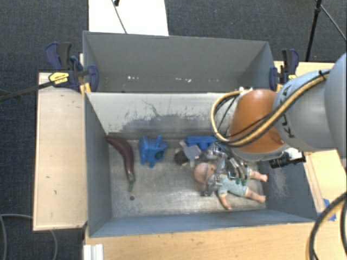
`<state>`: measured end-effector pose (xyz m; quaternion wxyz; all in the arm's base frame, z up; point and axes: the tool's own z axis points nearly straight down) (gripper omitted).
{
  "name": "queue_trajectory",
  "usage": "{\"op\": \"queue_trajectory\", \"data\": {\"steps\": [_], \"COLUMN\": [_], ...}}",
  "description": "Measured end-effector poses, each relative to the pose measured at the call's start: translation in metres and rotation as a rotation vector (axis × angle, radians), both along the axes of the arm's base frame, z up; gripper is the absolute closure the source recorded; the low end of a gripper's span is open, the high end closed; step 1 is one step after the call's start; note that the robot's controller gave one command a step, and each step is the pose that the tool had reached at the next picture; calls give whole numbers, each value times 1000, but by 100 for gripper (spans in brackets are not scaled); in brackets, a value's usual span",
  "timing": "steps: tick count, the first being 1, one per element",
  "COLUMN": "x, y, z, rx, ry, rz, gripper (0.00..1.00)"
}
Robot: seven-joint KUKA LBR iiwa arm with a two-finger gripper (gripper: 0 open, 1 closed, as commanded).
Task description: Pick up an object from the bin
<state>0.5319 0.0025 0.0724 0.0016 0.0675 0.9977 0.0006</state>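
Hanging low over the right half of the grey metal bin [179, 219], with the gripper [221, 173] down on a small pale plastic baby doll in a light greenish suit [241, 191]. Impossible to tell how wide the gripper stands, or whether closed round the doll at all, given the tangled metalwork above its head and chest. Doll flat on the bin floor, head toward the middle, legs splayed toward the right and front walls, one foot close to the front wall's foot. Crowded just behind: a small dark grey lump [187, 154] and a bright blue blocky plastic piece [199, 143] near the foot of the back wall. Farther left, apart from these, a second blue chunky plastic piece [151, 149], then a curved dark purple aubergine-shaped toy [126, 155] close along the left wall. Bare floor along the front, between aubergine toy and doll. Overhead at right, the arm's orange cover [255, 121] and looped cables, crossing the right wall's rim.
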Motion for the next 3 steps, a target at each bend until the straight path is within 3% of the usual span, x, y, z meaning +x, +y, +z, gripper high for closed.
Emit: {"op": "queue_trajectory", "data": {"steps": [1, 2, 3], "x": [-42, -42, -44], "y": [-23, -23, -23], "z": [0, 0, 5], "rx": [3, 3, 2], "ry": [-13, -13, -2], "rz": [-253, -253, -253], "gripper": [100, 100, 100]}}
